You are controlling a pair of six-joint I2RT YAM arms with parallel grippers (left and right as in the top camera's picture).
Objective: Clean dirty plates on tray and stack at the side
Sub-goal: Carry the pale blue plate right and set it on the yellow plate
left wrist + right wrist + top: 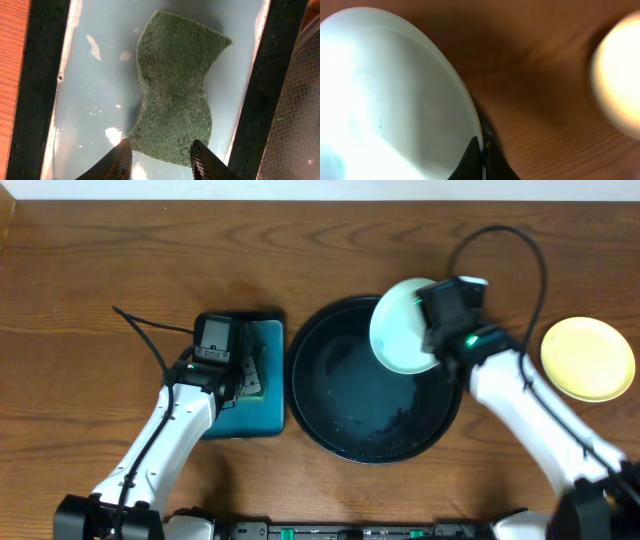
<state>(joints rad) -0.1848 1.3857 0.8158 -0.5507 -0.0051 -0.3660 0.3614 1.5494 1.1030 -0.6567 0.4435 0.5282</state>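
The large round black tray (pixel 340 405) sits mid-table. A pale mint-white plate (pixel 400 330) hangs tilted over the tray's upper right rim. My right gripper (pixel 432 330) is shut on the plate's edge. In the right wrist view its fingers (pixel 481 145) pinch the rim of the plate (pixel 390 100), whose face is washed out by glare. A pale yellow plate (pixel 587 358) lies on the table at the right, blurred in the right wrist view (pixel 620 75). My left gripper (pixel 160 145) hangs open over the near edge of a green scouring pad (pixel 175 85).
The scouring pad (pixel 250 385) lies in a teal rectangular tray with a black rim (pixel 265 415), just left of the round tray. Its wet floor (pixel 95 90) holds white foam flecks. My left arm's black cable (pixel 150 340) loops above the table at the left.
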